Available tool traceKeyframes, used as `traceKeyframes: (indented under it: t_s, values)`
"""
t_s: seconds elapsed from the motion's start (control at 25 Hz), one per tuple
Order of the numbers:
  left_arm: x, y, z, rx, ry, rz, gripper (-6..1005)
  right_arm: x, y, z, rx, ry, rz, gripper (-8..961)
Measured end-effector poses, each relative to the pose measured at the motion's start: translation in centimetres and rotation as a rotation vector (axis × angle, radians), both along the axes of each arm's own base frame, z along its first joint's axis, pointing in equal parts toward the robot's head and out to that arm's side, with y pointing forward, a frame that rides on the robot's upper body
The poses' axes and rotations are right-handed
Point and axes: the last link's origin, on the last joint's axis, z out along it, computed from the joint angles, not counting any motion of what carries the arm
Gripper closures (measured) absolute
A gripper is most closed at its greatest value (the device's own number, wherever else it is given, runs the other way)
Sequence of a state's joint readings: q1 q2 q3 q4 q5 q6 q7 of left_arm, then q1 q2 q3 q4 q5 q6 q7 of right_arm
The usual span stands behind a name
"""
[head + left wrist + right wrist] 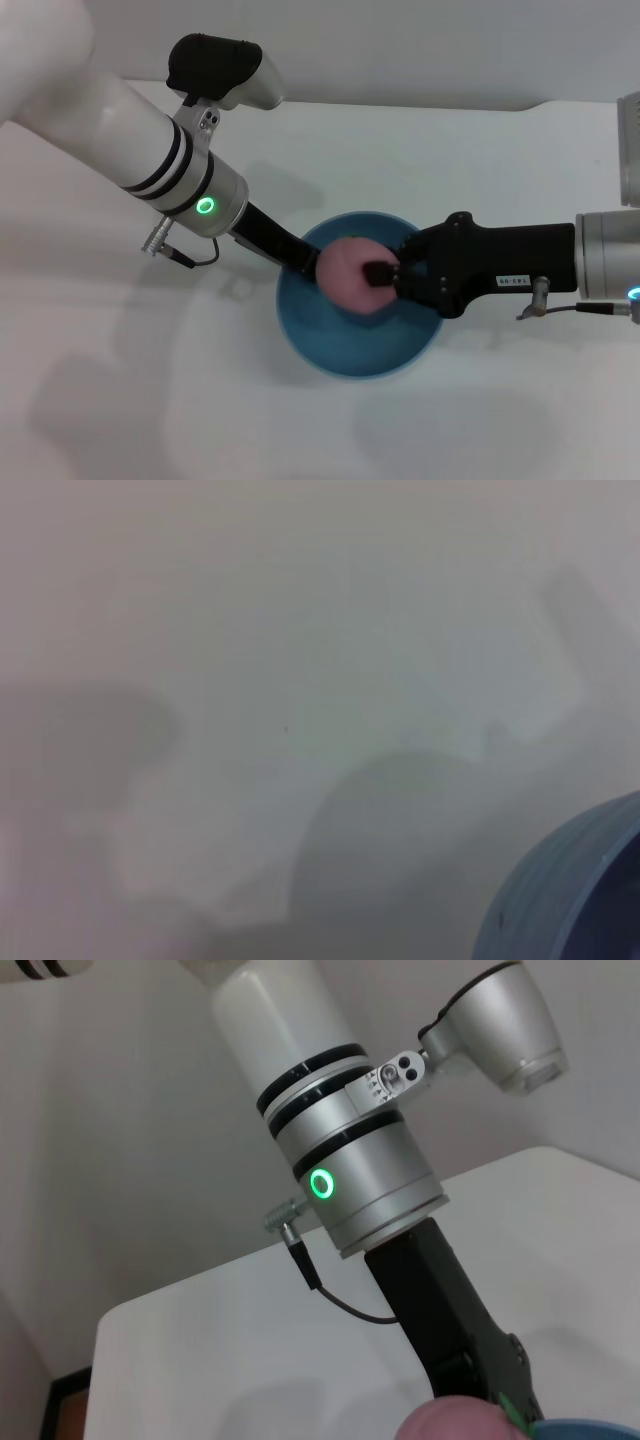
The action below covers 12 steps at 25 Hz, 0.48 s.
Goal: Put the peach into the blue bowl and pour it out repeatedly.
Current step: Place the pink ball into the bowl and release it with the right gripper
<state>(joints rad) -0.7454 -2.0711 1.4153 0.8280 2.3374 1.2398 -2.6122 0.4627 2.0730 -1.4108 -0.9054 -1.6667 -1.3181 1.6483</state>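
Right gripper is coming in from 3 o'clock and clenching the peach, holding it over the blue bowl. It looks poised for release into the bowl; whether the fruit is touching the bowl floor I can't tell from the head view.

Left gripper is reaching in from 10 o'clock, its tip sitting at the bowl's rim on that side, just beside the peach. My read: it's bracing or gripping the rim to keep the bowl steady, and to be ready for the tilt-and-pour. Can't tell whether its jaws are closed; the peach and rim are covering the tip.

Peach is showing as a matte pink, rounded lump, much narrower than the bowl, roughly centred, slightly toward 12 o'clock of the bowl's middle. The right gripper's black fingers are covering its 3 o'clock flank. No stem mark visible.

Bowl is sitting on the white table.
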Motion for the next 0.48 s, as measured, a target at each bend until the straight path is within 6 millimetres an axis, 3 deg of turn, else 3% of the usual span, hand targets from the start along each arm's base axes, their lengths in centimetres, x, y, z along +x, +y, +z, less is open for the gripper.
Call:
traceKeyframes:
  t_s: [0.08,0.24,0.48]
  values:
    - [0.0,0.0,0.05,-0.001,0.001,0.0,999,-0.04,0.0,0.02,-0.003,0.002,-0.004,887]
    - [0.01,0.0,0.07,-0.003,0.002,-0.004,999,-0.2,0.13,0.18,-0.006,0.003,-0.016,675]
    - [-0.09,-0.02,0.09,-0.003,0.003,-0.008,1000,-0.09,0.32,0.5,0.005,0.015,-0.038,533]
